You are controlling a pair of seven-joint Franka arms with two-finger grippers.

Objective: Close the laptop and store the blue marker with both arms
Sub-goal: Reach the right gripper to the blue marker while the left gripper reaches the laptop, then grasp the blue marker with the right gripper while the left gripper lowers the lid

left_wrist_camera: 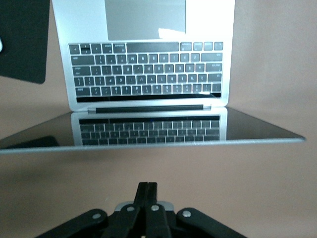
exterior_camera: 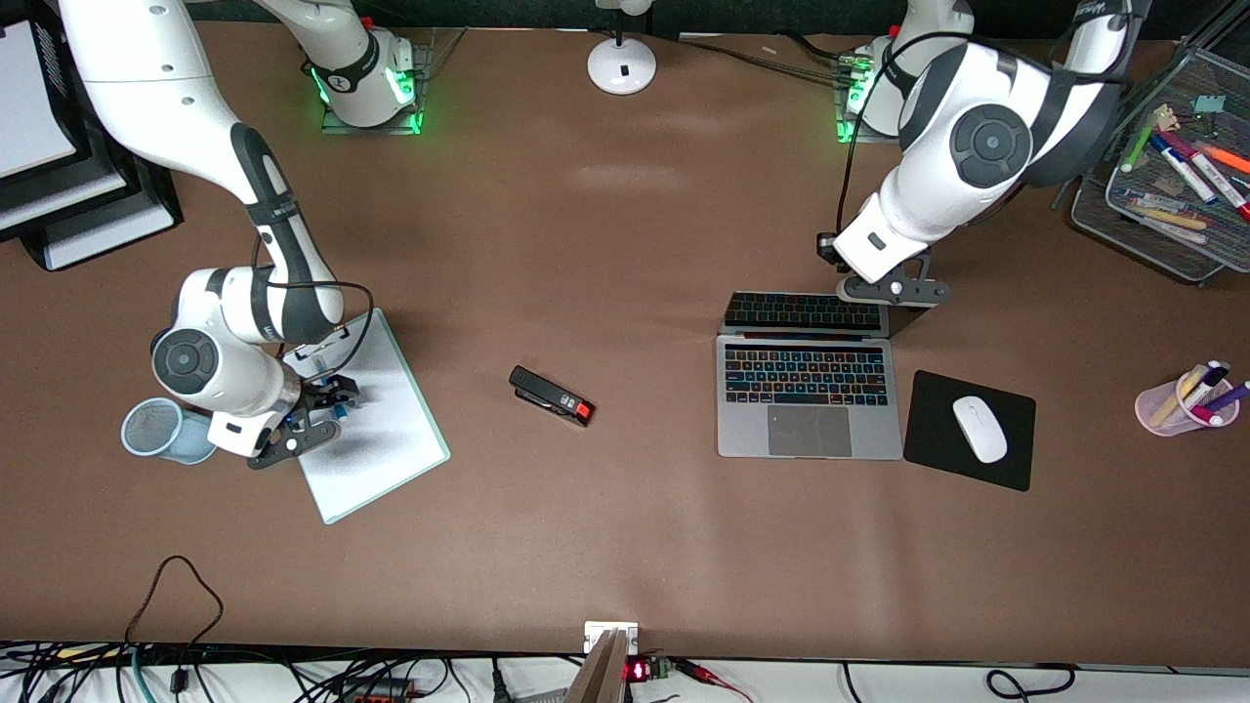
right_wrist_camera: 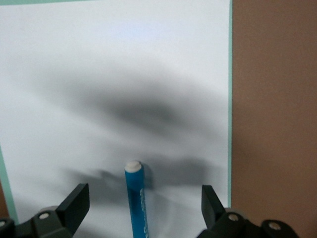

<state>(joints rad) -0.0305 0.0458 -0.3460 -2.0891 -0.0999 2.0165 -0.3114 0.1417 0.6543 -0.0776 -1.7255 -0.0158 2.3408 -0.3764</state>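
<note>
The laptop (exterior_camera: 809,391) stands open on the table, its lid (exterior_camera: 803,312) tilted up and mirroring the lit keys. In the left wrist view the lid's edge (left_wrist_camera: 148,143) crosses just ahead of my left gripper (left_wrist_camera: 147,191), which is shut and empty. In the front view the left gripper (exterior_camera: 894,291) is raised above the lid's top edge. The blue marker (right_wrist_camera: 134,198) lies on the white clipboard (exterior_camera: 376,420), whitish end pointing away from the wrist. My right gripper (right_wrist_camera: 144,203) is open, one finger on each side of the marker, low over the clipboard (exterior_camera: 314,415).
A black stapler (exterior_camera: 552,396) lies mid-table. A black mouse pad (exterior_camera: 933,439) with a white mouse (exterior_camera: 979,428) is beside the laptop. A pink pen cup (exterior_camera: 1172,410) and a mesh tray of markers (exterior_camera: 1152,229) are at the left arm's end. A blue mesh cup (exterior_camera: 161,430) lies beside the clipboard.
</note>
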